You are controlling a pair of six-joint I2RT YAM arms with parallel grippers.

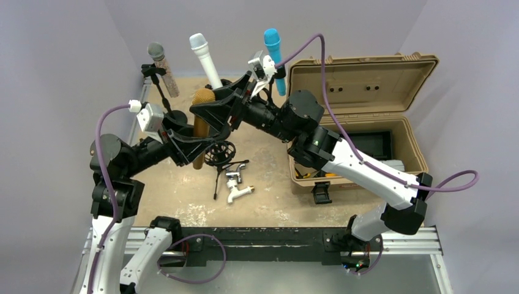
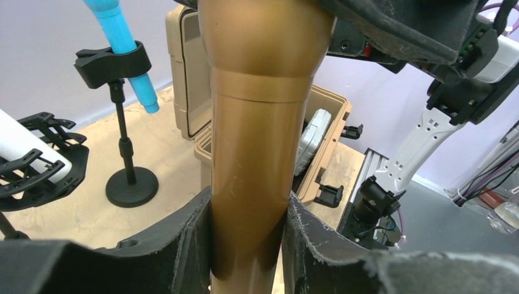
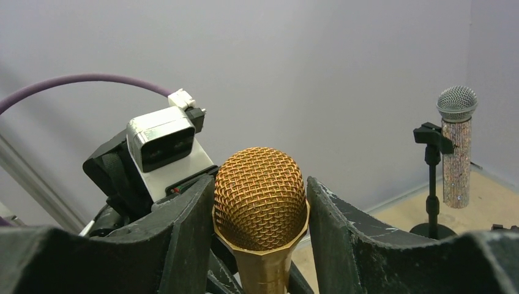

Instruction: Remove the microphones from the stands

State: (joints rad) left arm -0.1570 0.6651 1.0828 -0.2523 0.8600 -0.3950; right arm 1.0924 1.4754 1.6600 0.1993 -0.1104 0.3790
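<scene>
Left hand [image 2: 248, 245] clamps the lower barrel of the gold microphone [image 2: 257, 153], which stands upright above the desk [image 1: 183, 196], just left of a black shock-mount stand [image 1: 219, 153]. Right hand [image 3: 260, 211] is closed on either side of the microphone's head. The right wrist and top external views show the woven gold mesh grille. The left wrist view shows a smooth metallic barrel with a collar seam, and a blue microphone [image 2: 122, 43] clipped on a stand behind.
</scene>
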